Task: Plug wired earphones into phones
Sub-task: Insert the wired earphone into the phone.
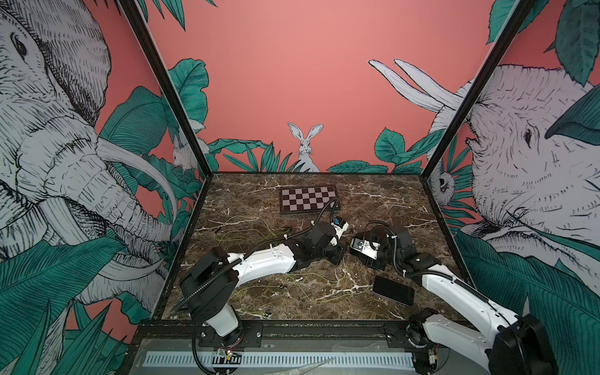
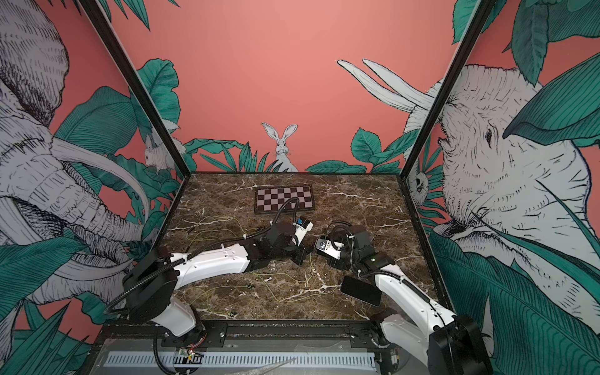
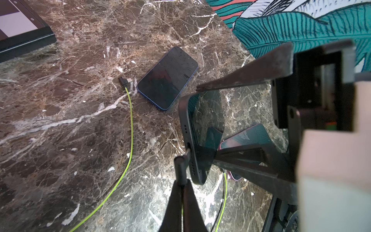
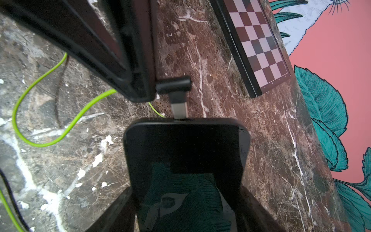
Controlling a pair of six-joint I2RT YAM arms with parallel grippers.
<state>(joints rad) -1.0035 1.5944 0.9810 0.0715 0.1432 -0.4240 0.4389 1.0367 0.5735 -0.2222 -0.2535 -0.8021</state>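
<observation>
Left hand pinches a plug at the port of the phone gripped by the right hand, at its twelve o'clock in the right wrist view.

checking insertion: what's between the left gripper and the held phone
Only the dark plug the left gripper pinches, metal tip at the phone's edge, in both wrist views.

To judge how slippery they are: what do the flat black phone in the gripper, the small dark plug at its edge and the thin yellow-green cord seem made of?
Flat black phone: glossy glass front, probably; it mirrors the leaf wall.
Small dark plug: matt black plastic housing with silvery, likely metal, tip.
Thin yellow-green cord: smooth rubbery coating, bending loosely.
</observation>
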